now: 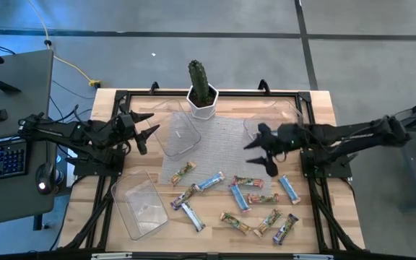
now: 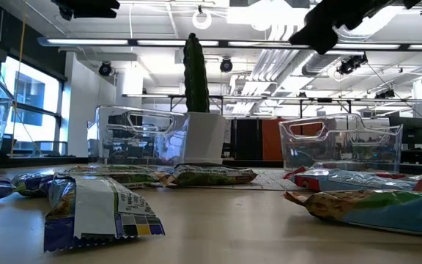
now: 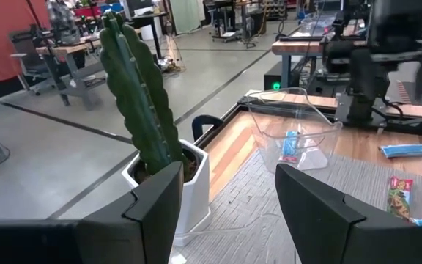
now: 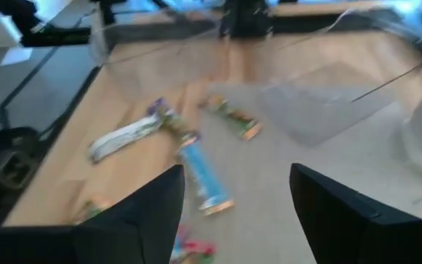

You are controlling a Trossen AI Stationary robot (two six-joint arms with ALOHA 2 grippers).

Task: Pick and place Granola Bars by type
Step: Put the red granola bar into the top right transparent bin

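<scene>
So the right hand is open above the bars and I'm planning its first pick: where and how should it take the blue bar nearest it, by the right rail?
Probably from straight above, fingers closing across the narrow width at mid-length. The blue bar lies flat on the table, apart from its neighbours, long axis slanted, so the right hand should turn to match that slant.

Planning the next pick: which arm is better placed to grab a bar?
Probably right. Its gripper, jaws open, hangs at the mat's edge just above the bars. The left gripper, also open, sits farther off near the cactus.
</scene>
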